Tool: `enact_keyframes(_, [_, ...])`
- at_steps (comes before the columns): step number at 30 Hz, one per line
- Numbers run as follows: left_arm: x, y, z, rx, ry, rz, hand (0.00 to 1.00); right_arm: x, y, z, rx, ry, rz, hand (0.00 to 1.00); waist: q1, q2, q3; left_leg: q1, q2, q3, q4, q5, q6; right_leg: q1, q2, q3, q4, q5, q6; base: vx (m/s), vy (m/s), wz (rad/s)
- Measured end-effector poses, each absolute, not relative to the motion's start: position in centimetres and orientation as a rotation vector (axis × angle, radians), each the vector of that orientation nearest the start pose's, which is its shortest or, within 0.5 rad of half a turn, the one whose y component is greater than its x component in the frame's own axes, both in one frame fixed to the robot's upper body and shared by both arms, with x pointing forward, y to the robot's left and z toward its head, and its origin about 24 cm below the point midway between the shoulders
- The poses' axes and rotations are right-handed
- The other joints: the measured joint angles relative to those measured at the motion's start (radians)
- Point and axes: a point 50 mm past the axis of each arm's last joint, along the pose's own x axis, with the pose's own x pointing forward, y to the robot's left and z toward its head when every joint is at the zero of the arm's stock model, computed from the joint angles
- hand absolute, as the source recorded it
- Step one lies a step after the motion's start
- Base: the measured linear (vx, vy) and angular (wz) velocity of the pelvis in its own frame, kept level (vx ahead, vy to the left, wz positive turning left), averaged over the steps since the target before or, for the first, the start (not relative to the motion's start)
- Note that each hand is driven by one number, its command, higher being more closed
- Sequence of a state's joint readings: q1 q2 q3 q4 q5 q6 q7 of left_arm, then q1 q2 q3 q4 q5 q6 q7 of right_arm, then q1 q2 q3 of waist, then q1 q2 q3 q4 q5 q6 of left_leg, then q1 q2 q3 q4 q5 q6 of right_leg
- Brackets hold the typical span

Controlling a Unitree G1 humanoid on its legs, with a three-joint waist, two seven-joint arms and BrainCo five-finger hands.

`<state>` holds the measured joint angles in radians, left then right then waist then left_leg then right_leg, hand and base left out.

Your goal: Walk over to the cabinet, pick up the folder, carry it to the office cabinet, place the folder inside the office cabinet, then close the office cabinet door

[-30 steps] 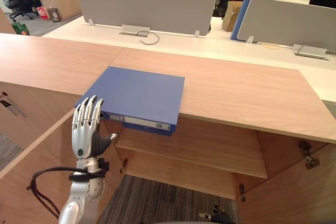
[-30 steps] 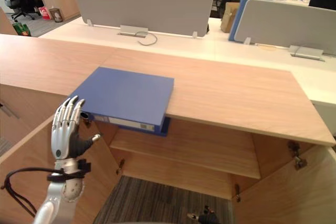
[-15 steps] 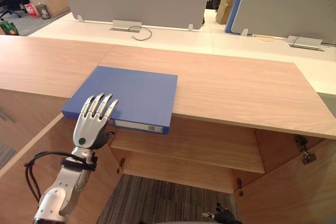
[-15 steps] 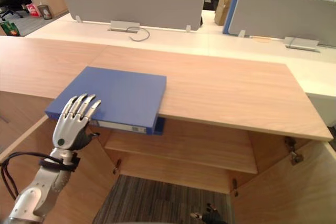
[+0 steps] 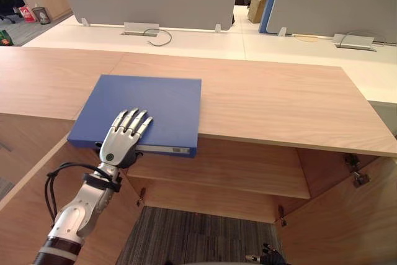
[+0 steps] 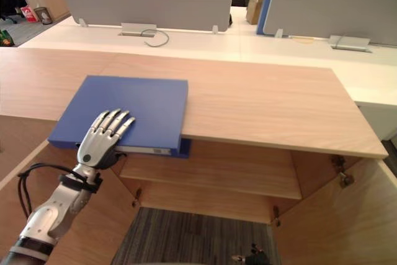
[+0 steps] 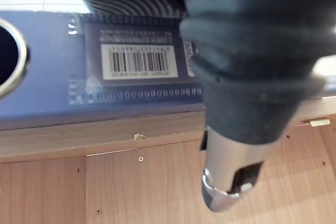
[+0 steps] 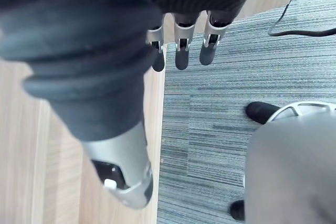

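step: grasp folder (image 5: 146,107) | left hand (image 5: 124,139) lies spread flat on top | advice: tuck thumb under the overhanging edge, clamp before lifting | right hand (image 8: 181,51) hangs relaxed

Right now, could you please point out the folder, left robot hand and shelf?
folder (image 5: 158,98), left eye view, top cover.
left robot hand (image 5: 116,147), left eye view, its back.
shelf (image 5: 236,175), left eye view, top surface.

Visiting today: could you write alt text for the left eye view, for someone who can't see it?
A robot's left hand lies with straight fingers on a blue folder that overhangs the front edge of a wooden cabinet top. Below, the cabinet stands open, showing a shelf.
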<state>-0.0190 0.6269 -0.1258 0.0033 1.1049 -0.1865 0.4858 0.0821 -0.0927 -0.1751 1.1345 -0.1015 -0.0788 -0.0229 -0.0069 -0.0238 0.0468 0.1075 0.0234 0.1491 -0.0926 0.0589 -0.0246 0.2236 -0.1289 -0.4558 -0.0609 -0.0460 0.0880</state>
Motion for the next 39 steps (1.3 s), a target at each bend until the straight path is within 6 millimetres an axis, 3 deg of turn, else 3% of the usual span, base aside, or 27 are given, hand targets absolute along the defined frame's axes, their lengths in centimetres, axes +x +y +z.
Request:
enact_keyframes(4, [26.3, 21.9, 9.5, 1.625, -0.578, 0.109, 1.00, 8.2, -20.8, -16.4, -0.089, 1.129, -0.184, 0.00, -0.004, 0.001, -0.001, 0.005, 0.001, 0.006, 0.000, -0.001, -0.002, 0.002, 0.001, 0.006, -0.001, 0.001, -0.001, -0.02, 0.001, -0.04])
enact_keyframes(10, [26.6, 21.8, 9.7, 1.626, -0.574, 0.132, 1.00, 8.2, -20.8, -16.4, -0.090, 1.131, -0.184, 0.00, -0.013, 0.001, -0.001, 0.011, 0.001, 0.016, 0.000, -0.005, -0.004, 0.002, 0.000, 0.017, -0.001, 0.001, -0.001, -0.02, 0.008, -0.06])
enact_keyframes(19, [23.1, 14.7, 12.3, 1.398, -0.901, -0.059, 1.00, 7.9, -20.9, -16.5, -0.088, 1.141, -0.186, 0.00, -0.017, 0.006, -0.002, 0.013, -0.001, 0.015, 0.004, -0.006, -0.002, 0.003, -0.002, 0.017, -0.002, 0.001, -0.002, 0.00, 0.000, 0.00])
enact_keyframes(23, [20.7, 11.9, 13.3, 1.112, -0.960, -0.065, 1.00, 7.2, -21.2, -16.6, -0.091, 1.163, -0.196, 0.00, -0.024, 0.016, -0.008, 0.013, 0.001, 0.020, 0.005, -0.006, -0.002, -0.001, -0.005, 0.025, 0.004, 0.001, -0.002, -0.01, 0.005, -0.02])
enact_keyframes(28, [19.8, 10.9, 14.9, 0.730, -0.905, 0.006, 1.00, 5.8, -21.6, -16.8, -0.036, 1.194, -0.257, 0.00, -0.009, 0.032, -0.021, 0.001, 0.006, 0.041, 0.005, -0.006, -0.002, -0.035, -0.007, 0.055, 0.030, 0.001, -0.002, -0.05, 0.019, -0.13])
enact_keyframes(30, [19.5, 11.4, 15.5, 0.532, -0.854, -0.011, 1.00, 5.3, -21.8, -16.8, -0.012, 1.202, -0.291, 0.00, -0.007, 0.035, -0.022, -0.001, 0.007, 0.052, 0.005, -0.006, -0.001, -0.044, -0.007, 0.068, 0.042, 0.001, -0.002, -0.03, 0.015, -0.22])
enact_keyframes(32, [19.8, 13.7, 16.2, 0.077, -0.757, -0.018, 1.00, 5.4, -21.6, -16.9, 0.095, 1.185, -0.390, 0.00, -0.006, 0.036, -0.026, 0.000, 0.009, 0.064, 0.005, -0.006, -0.001, -0.056, -0.009, 0.084, 0.052, 0.001, -0.002, -0.06, 0.015, -0.20])
enact_keyframes(33, [19.9, 14.1, 16.3, -0.008, -0.748, -0.003, 1.00, 5.7, -21.5, -16.9, 0.111, 1.178, -0.404, 0.00, -0.005, 0.037, -0.026, -0.004, 0.009, 0.064, 0.004, -0.006, 0.000, -0.062, -0.010, 0.085, 0.054, 0.002, -0.003, -0.07, 0.008, -0.11])
enact_keyframes(35, [20.1, 15.5, 15.8, -0.345, -0.689, 0.040, 1.00, 7.6, -20.8, -16.7, 0.174, 1.132, -0.452, 0.00, 0.005, 0.035, -0.027, -0.001, 0.016, 0.075, 0.005, -0.004, 0.002, -0.068, -0.008, 0.098, 0.062, 0.004, -0.006, -0.07, 0.001, -0.11])
enact_keyframes(39, [18.7, 17.6, 14.8, -0.487, -0.649, 0.131, 1.00, 10.4, -19.3, -15.1, 0.271, 0.932, -0.463, 0.00, 0.007, 0.039, -0.032, 0.001, 0.016, 0.079, 0.005, -0.002, 0.005, -0.069, -0.009, 0.099, 0.065, 0.005, -0.006, -0.04, -0.002, -0.02])
